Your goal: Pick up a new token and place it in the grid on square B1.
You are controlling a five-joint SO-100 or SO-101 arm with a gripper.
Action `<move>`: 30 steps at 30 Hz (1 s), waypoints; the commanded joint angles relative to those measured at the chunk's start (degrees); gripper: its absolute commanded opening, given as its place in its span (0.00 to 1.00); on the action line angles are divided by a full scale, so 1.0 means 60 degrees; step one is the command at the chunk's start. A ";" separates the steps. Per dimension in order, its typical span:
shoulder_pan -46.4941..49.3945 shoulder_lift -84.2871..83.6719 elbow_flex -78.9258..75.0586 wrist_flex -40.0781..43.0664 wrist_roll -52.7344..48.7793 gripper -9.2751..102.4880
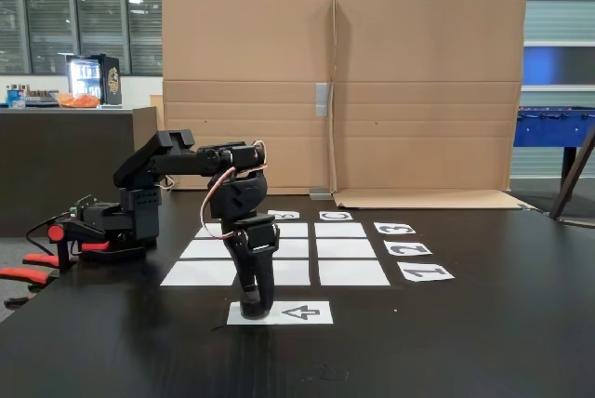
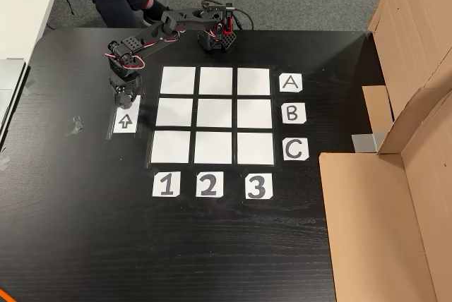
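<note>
Across the dark desk [image 2: 212, 245] the grid [image 2: 215, 115] lies with all nine white cells bare, letter cards on its right and number cards along its near edge in the other view. Square B1 [image 2: 174, 112], by those cards, is the middle cell of the left column there. Just left of it sits the arrow sheet [image 2: 124, 122], and the arm reaches down so that the jaws [image 1: 254, 308] meet the sheet's left end in the fixed view. They are most likely pinching something; the dark fingers merge with the desk. The token is not clearly visible, probably hidden at the fingertips.

Judging from this, the main risk is a lift with nothing held, if the fingers only clip the puck's edge. A second is dragging at the taped-down sheet. Later, identical cells invite a drop in a neighbouring square.
</note>
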 commanded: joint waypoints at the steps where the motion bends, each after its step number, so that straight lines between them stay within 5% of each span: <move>1: 0.0088 0.0234 -0.0352 0.0132 0.0103 0.21; 30: -0.0366 0.2534 -0.0264 0.1055 0.0571 0.20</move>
